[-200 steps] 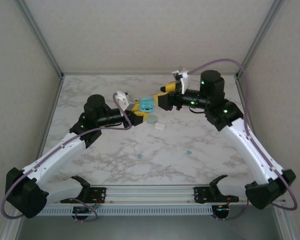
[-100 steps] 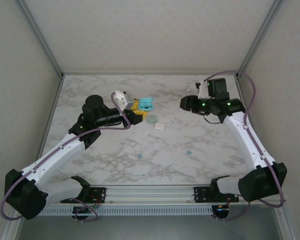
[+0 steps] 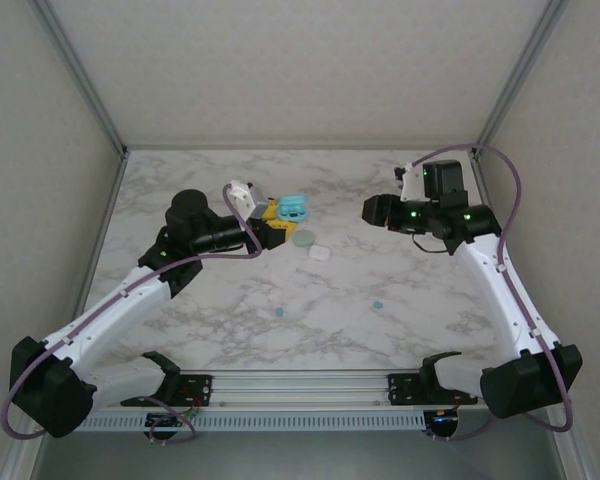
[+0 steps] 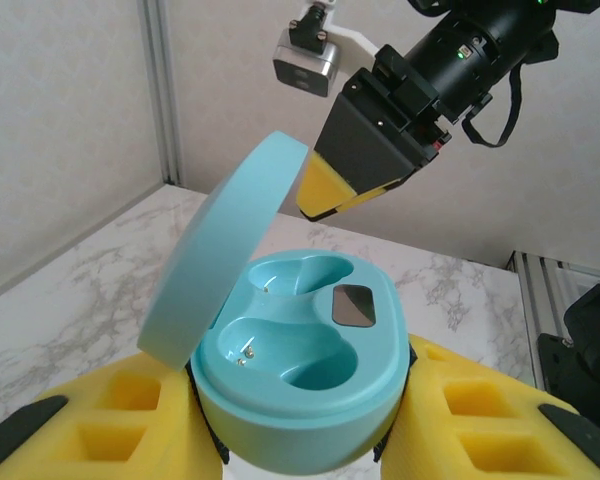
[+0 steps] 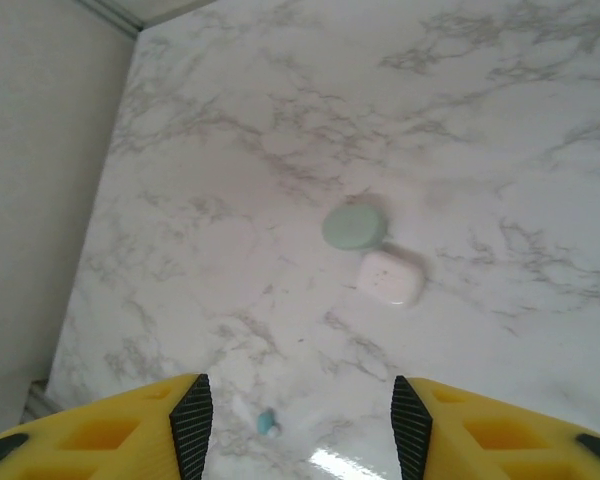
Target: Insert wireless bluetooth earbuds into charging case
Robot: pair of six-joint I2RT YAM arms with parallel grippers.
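**Left arm.** Your left pincer [image 4: 300, 445] is clamping the open teal charging case [image 4: 298, 372] between its yellow fingers [image 4: 100, 425]. The case's lid [image 4: 225, 250] is tilting up and its two wells are facing the camera. From above, this pincer [image 3: 272, 226] is holding the case [image 3: 293, 208] over the far part of the marble surface [image 3: 180, 330].

**Right arm.** Your right pincer [image 3: 372, 210] is hovering well to the right of the case, its jaws standing apart around nothing.

**Earbuds.** A teal earbud [image 3: 278, 312] and a second teal earbud [image 3: 378, 302] are lying on the surface nearer the arm bases, well apart from both pincers. In the right wrist view, a teal earbud [image 5: 267, 423] is showing on the surface between that pincer's [image 5: 295, 432] fingertips.

**Other cases.** A pale green case [image 5: 355, 226] and a white case [image 5: 390, 277] are lying just beside each other.
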